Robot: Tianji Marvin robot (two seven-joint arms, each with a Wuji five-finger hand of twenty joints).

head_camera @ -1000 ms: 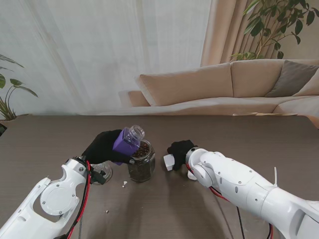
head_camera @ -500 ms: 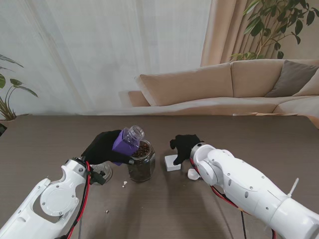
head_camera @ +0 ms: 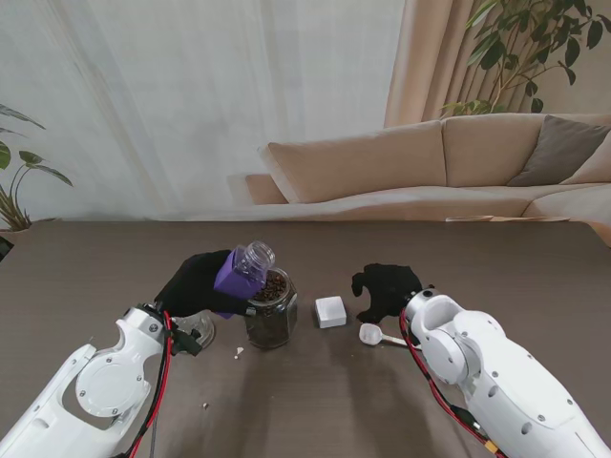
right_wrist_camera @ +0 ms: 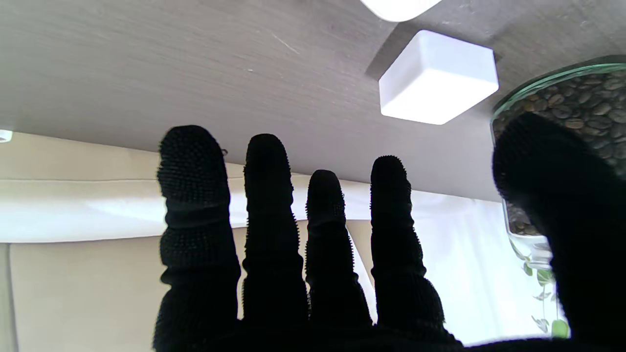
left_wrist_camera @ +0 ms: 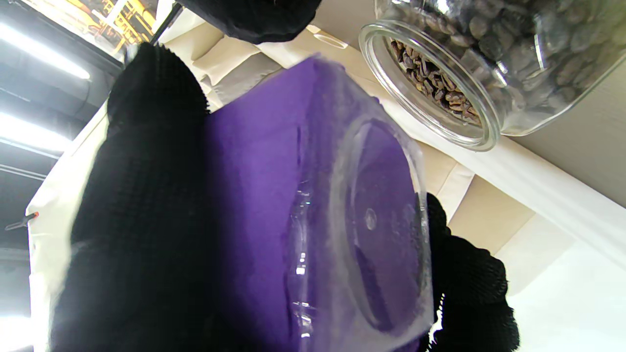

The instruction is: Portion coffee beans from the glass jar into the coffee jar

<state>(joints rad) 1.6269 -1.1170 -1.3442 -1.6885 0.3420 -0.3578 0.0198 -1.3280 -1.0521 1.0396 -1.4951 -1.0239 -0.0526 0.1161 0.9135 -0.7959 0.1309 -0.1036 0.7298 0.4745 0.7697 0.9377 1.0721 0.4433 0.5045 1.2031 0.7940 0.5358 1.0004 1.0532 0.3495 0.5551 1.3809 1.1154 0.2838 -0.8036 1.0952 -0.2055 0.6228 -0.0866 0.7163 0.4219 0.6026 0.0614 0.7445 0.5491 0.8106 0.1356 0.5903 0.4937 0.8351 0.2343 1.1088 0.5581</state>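
Observation:
The glass jar (head_camera: 271, 312), filled with coffee beans (head_camera: 275, 285), stands open on the table (head_camera: 315, 401). My left hand (head_camera: 196, 283) is shut on the small coffee jar (head_camera: 244, 268), a clear bottle with a purple label, tilted with its open mouth up beside the glass jar's rim. The left wrist view shows the purple coffee jar (left_wrist_camera: 303, 220) from its base, black fingers (left_wrist_camera: 142, 195) round it, and the glass jar (left_wrist_camera: 455, 73) close by. My right hand (head_camera: 387, 289) hovers open to the right, fingers (right_wrist_camera: 274, 234) spread, holding nothing.
A white square cap (head_camera: 330, 311) lies between the glass jar and my right hand, also white cap (right_wrist_camera: 437, 78). A white spoon (head_camera: 375, 334) lies just nearer to me than the right hand. A round glass lid (head_camera: 196, 332) sits under my left wrist. A sofa stands behind the table.
My right hand has drawn away to the right from the white cap, leaving it on the table and uncovering the white spoon. The left hand and coffee jar have barely moved.

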